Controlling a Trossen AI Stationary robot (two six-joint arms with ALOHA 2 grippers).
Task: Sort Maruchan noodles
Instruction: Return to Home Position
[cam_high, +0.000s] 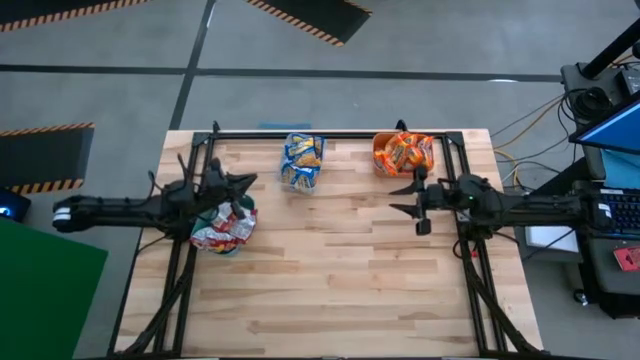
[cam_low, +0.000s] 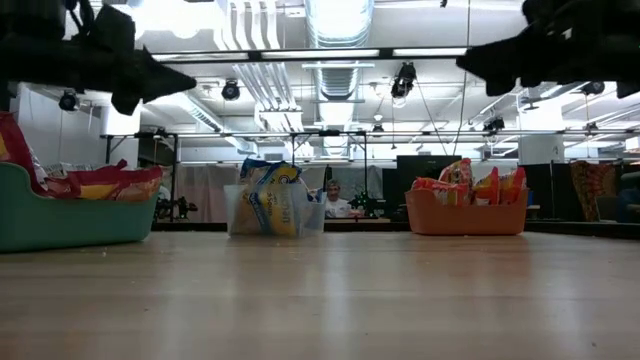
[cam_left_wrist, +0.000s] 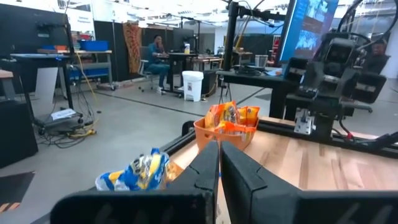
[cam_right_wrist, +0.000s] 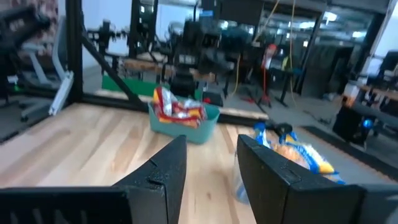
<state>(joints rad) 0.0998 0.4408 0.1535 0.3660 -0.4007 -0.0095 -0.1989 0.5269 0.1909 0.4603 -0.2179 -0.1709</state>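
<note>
The Maruchan noodles lie sorted in three bins. Red-and-white packets (cam_high: 222, 232) fill the teal bin (cam_low: 70, 222) at the left. Blue-and-yellow packets (cam_high: 303, 158) stand in the clear bin (cam_low: 240, 215) at the far middle. Orange packets (cam_high: 403, 152) sit in the orange bin (cam_low: 465, 220) at the far right. My left gripper (cam_high: 250, 181) is shut and holds nothing; it hovers level just beyond the teal bin's far side, pointing right. My right gripper (cam_high: 397, 198) is open with nothing between its fingers; it hovers level just in front of the orange bin, pointing left.
A black frame rail (cam_high: 330, 134) runs along the table's far edge, with more rails down both sides. Bare wood (cam_high: 330, 270) spreads over the middle and near half. People sit in the room behind (cam_low: 333, 200), (cam_left_wrist: 155, 46). A monitor and cables (cam_high: 610, 130) stand off the right edge.
</note>
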